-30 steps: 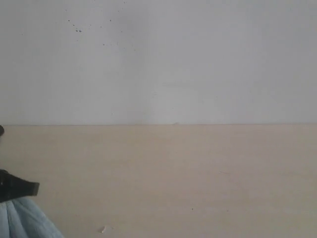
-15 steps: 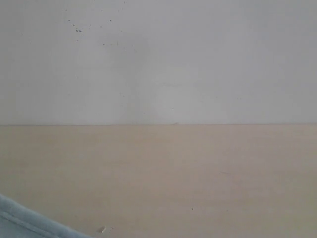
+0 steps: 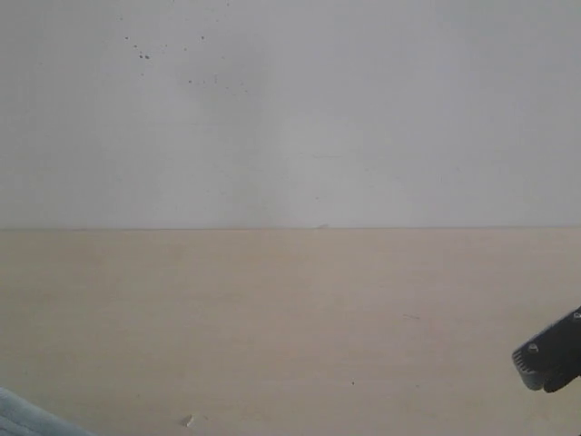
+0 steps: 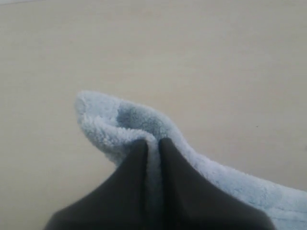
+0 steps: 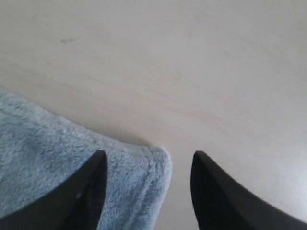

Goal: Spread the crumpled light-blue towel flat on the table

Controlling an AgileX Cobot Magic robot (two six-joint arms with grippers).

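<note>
Pinching a towel (image 4: 115, 120) fold: left gripper (image 4: 152, 143) pressed together on it; right gripper (image 5: 149, 155) spread over a corner.
Towel lies on the table (image 3: 290, 318). In the exterior view, less towel shows at lower left than before, and the right gripper has entered.

Pale beige table (image 3: 290, 318) bears a light-blue towel (image 5: 48, 158).

No text, label, brand, number or sign can be read in any view. The wall (image 3: 290, 109) carries only a few dark specks, and the table (image 3: 290, 318) is plain wood with a few small marks.
</note>
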